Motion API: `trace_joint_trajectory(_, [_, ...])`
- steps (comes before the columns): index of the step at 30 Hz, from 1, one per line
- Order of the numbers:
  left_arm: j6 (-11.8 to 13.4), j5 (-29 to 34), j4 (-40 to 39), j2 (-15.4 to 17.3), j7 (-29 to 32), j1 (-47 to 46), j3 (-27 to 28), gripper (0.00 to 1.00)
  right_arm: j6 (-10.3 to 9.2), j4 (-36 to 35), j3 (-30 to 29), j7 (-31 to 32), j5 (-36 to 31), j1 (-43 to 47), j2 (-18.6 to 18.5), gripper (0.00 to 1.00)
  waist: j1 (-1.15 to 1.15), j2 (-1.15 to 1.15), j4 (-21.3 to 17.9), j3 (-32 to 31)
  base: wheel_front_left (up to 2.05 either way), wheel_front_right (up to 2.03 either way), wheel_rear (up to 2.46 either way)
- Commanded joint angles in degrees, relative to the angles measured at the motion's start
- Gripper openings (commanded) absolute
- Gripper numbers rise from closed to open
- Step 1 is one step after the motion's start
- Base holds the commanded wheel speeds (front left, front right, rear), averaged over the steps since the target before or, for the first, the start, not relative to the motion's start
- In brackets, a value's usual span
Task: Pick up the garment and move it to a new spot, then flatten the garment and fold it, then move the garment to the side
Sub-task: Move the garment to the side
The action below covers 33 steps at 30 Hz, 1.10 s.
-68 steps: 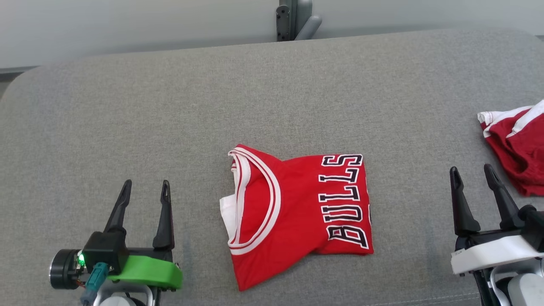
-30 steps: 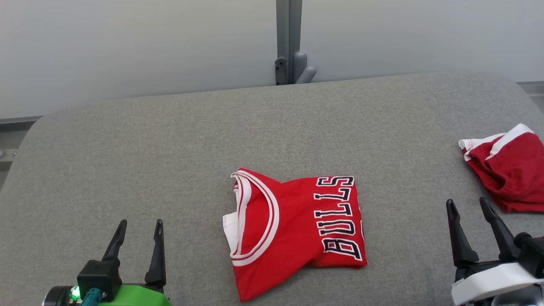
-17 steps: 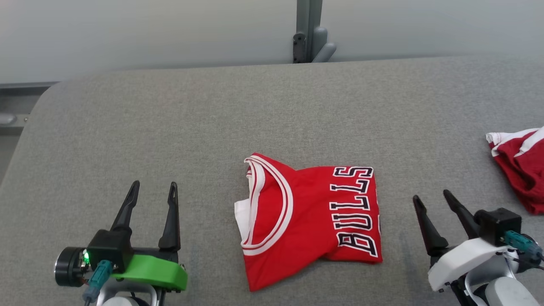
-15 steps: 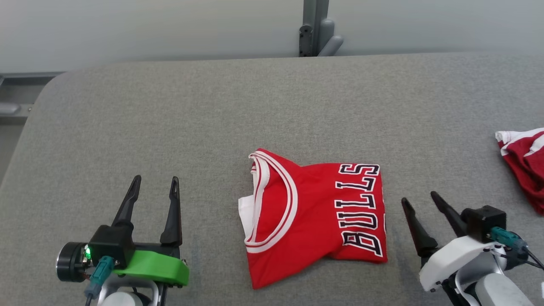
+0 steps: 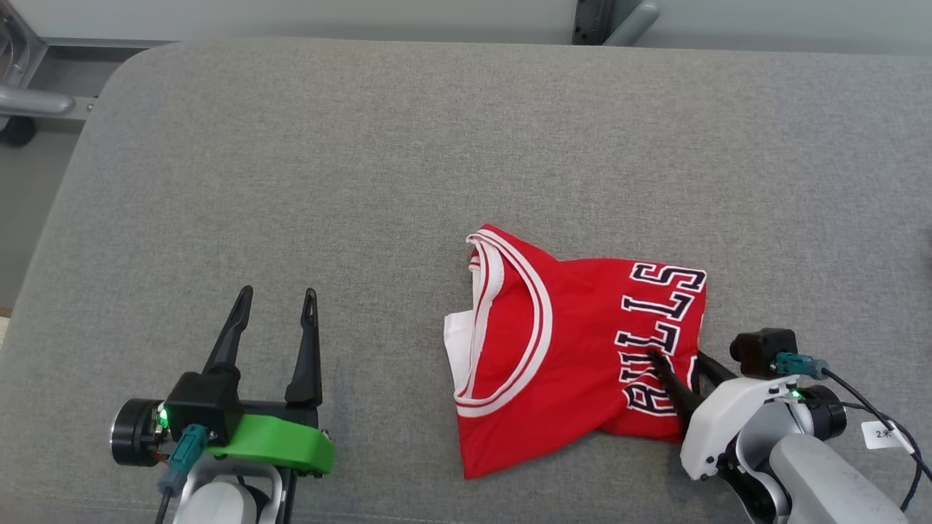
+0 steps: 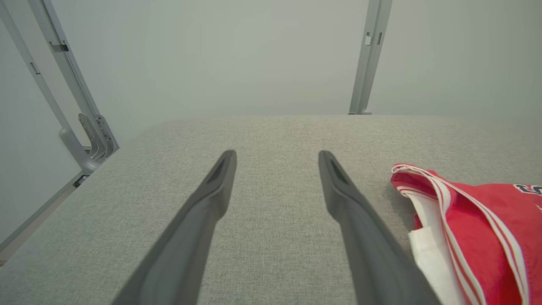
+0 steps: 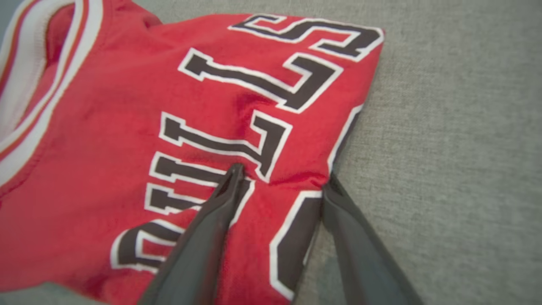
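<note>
The garment (image 5: 553, 349) is a folded red jersey with white trim and black lettering, lying flat on the grey padded table (image 5: 364, 145). My right gripper (image 5: 676, 356) is at its right edge, over the lettering. In the right wrist view, one finger (image 7: 211, 220) rests on top of the jersey (image 7: 127, 106) and the other finger (image 7: 355, 237) sits just off the edge on the table, so the jaws stand apart with the edge between them. My left gripper (image 5: 278, 291) hovers open and holds nothing, left of the jersey (image 6: 478, 228). Its fingers (image 6: 203, 212) point along bare table.
A metal post (image 5: 590, 18) stands behind the table's far edge. Grey frame tubes (image 6: 80, 127) stand off the table's left corner. A white tag on a cable (image 5: 881, 434) hangs by my right wrist.
The camera has turned and tipped down. My right gripper has moved left onto the jersey's right edge, and its fingers stand a little closer together. The left gripper has stayed put.
</note>
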Motion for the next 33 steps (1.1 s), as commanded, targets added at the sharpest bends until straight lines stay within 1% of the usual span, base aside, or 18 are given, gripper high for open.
trace_joint_trajectory(1, [0.12,0.22,0.0,0.29,-0.36,-0.96,0.09,1.0,-0.05,1.69,1.5,0.82,0.51,0.79,0.28,0.0,0.0,0.0,-0.5,-0.22,0.0,0.0,0.0])
trace_joint_trajectory(4, [0.23,0.12,0.01,0.58,-0.29,-0.84,0.05,1.0,-0.08,1.26,3.2,-1.33,0.75,-0.45,-1.35,0.0,0.0,0.0,-1.87,-0.71,0.0,0.0,0.0])
trace_joint_trajectory(8, [0.3,-0.24,-0.26,0.93,-0.3,-0.26,0.05,1.0,-0.08,0.02,5.07,-3.87,0.17,-1.24,-3.17,0.0,0.0,0.0,-4.74,-1.69,0.0,0.0,0.0])
trace_joint_trajectory(12, [0.65,-0.51,-1.19,1.38,0.07,0.58,0.29,1.0,-0.08,-2.21,6.35,-5.32,-1.15,-0.93,-5.72,0.0,0.0,0.0,-8.99,-1.93,0.0,0.0,0.0])
trace_joint_trajectory(17, [0.89,-0.59,-2.82,2.32,1.21,1.11,0.6,1.0,-0.08,-5.35,5.9,-7.23,-3.05,-0.06,-9.67,0.0,0.0,0.0,-15.14,-1.36,0.0,0.0,0.0])
trace_joint_trajectory(20, [1.12,0.0,-3.99,3.25,2.11,0.94,0.65,1.0,-0.08,-7.05,5.35,-8.23,-3.67,-0.7,-10.9,0.0,0.0,0.0,-18.81,-0.42,0.0,0.0,0.0])
trace_joint_trajectory(25, [1.26,0.56,-5.84,4.21,3.71,-0.52,0.37,1.0,-0.08,-8.91,5.82,-9.97,-5.16,-4.63,-12.06,0.0,0.0,0.0,-24.0,1.56,0.0,0.0,0.0])
trace_joint_trajectory(29, [0.89,1.32,-7.31,5.19,5.03,-2.2,-0.13,1.0,-0.08,-8.57,5.89,-11.2,-6.03,-9.07,-14.83,0.0,0.0,0.0,-26.8,4.07,0.0,0.0,0.0])
trace_joint_trajectory(33, [0.74,2.31,-8.78,6.18,6.43,-3.8,-0.58,1.0,-0.08,-7.13,4.43,-12.28,-5.6,-14.3,-18.7,0.0,0.0,0.0,-28.2,6.92,0.0,0.0,0.0])
